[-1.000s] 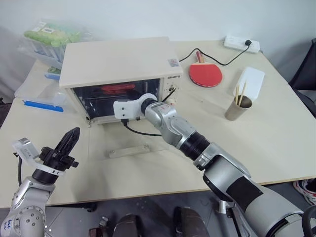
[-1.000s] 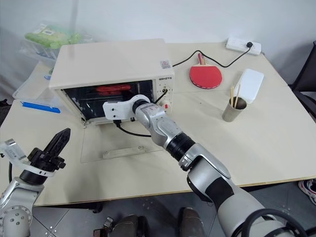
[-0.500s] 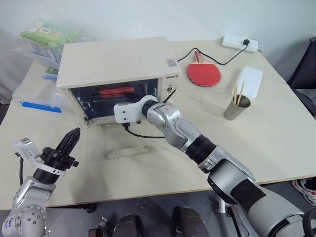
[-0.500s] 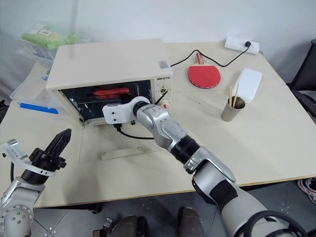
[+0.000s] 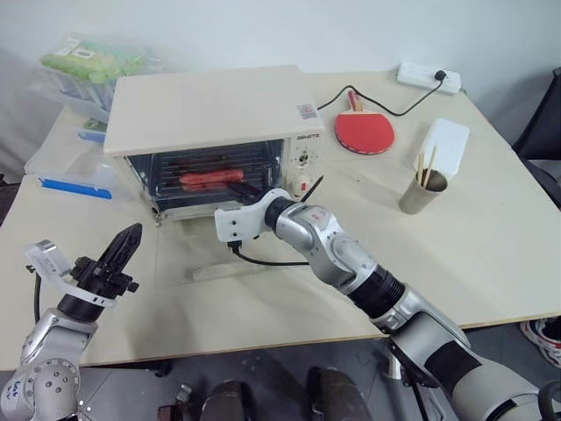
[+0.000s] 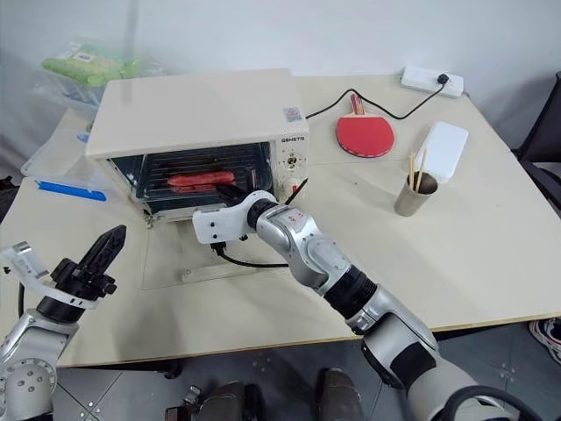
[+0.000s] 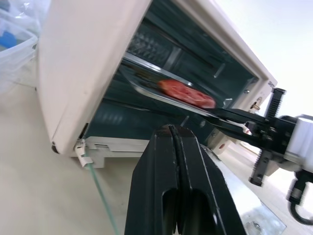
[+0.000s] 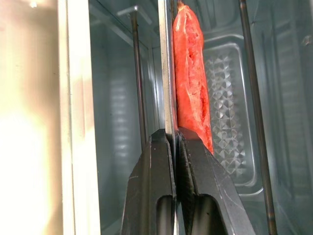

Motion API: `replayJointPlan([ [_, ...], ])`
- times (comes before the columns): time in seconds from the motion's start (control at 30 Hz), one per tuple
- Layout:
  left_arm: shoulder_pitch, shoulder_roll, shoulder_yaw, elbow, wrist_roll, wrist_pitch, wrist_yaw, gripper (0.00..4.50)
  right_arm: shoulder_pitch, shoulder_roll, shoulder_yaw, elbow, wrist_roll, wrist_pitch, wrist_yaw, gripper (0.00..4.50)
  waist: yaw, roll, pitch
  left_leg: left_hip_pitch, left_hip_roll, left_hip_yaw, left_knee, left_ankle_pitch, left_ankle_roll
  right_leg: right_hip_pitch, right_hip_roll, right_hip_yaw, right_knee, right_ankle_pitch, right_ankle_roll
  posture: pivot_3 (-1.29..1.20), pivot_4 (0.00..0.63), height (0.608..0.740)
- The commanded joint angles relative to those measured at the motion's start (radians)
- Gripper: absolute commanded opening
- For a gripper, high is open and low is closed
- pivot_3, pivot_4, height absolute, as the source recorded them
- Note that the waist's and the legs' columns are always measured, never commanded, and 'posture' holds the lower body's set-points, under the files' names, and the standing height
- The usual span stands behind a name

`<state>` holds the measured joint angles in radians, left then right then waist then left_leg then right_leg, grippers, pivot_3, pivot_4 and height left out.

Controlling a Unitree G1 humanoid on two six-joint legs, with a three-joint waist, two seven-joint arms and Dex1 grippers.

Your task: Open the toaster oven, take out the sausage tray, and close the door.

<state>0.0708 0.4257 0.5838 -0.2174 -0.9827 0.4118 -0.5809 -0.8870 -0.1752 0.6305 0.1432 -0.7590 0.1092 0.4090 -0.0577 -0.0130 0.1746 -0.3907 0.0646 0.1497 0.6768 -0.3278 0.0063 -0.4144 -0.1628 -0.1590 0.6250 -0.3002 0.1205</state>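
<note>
Right claw point(image 8: 174, 147) clamped shut; left claw point(image 7: 177, 142) closed.

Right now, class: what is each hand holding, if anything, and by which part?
The right hand is shut on the sausage tray, pinching its front rim. The left hand is shut and holds nothing.

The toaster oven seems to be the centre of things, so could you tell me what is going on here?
The toaster oven has its door folded flat on the table. The right gripper is shut on the front edge of the sausage tray, which sits partly inside with the sausage on it. The left gripper hangs shut off to the side, holding nothing.
</note>
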Motion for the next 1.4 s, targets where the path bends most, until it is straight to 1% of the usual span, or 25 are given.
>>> replayJointPlan([
  [0.03,-0.029,0.019,0.045,0.004,-0.044,0.007,0.016,0.00,0.000,-0.012,-0.054,-0.107,0.011,-0.035,-0.015,0.04,0.004,0.000,0.000,0.000,0.000,0.000,0.000,0.000,0.000,0.000,0.000,0.000,0.000,0.000,0.000,0.00,0.150,0.740],
  [0.2,-0.058,0.054,0.051,0.032,-0.067,0.060,0.037,0.00,0.038,-0.049,-0.065,-0.149,0.014,-0.066,-0.003,0.04,0.004,0.000,0.000,0.000,0.000,0.000,0.001,0.000,0.000,0.000,0.000,0.000,0.000,0.000,0.000,0.00,0.150,0.740],
  [0.3,-0.068,0.074,0.041,0.047,-0.055,0.087,0.046,0.00,0.057,-0.066,-0.063,-0.162,0.005,-0.082,-0.001,0.04,0.005,-0.001,0.000,0.000,0.000,0.000,0.001,0.000,0.000,0.000,0.000,0.000,0.000,0.000,0.000,0.00,0.150,0.740],
  [0.63,-0.061,0.058,0.022,0.051,-0.031,0.080,0.016,0.00,0.088,-0.082,-0.068,-0.196,-0.010,-0.098,0.000,0.04,0.006,-0.001,0.000,0.000,-0.001,0.000,0.001,0.000,0.000,0.001,0.000,0.000,0.000,0.000,0.000,0.00,0.150,0.740],
  [1.0,-0.076,0.067,0.021,0.067,-0.034,0.089,0.010,0.00,0.130,-0.120,-0.070,-0.260,-0.004,-0.143,0.023,0.04,0.006,-0.001,0.000,0.000,-0.001,0.000,0.001,0.000,0.000,0.001,0.000,0.000,0.000,0.000,0.000,0.00,0.150,0.740],
  [1.2,-0.092,0.075,0.023,0.084,-0.032,0.090,0.003,0.00,0.134,-0.136,-0.085,-0.280,0.000,-0.168,0.030,0.04,0.009,-0.001,0.000,0.000,-0.001,0.000,0.002,0.000,0.000,0.001,0.000,0.000,0.000,0.000,0.000,0.00,0.150,0.740],
  [1.4,-0.112,0.080,0.020,0.104,-0.027,0.089,-0.004,0.00,0.121,-0.127,-0.100,-0.275,-0.002,-0.171,0.039,0.04,0.010,-0.001,0.000,0.000,-0.001,0.000,0.002,0.000,0.000,0.001,0.000,0.000,0.000,0.000,0.000,0.00,0.150,0.740],
])
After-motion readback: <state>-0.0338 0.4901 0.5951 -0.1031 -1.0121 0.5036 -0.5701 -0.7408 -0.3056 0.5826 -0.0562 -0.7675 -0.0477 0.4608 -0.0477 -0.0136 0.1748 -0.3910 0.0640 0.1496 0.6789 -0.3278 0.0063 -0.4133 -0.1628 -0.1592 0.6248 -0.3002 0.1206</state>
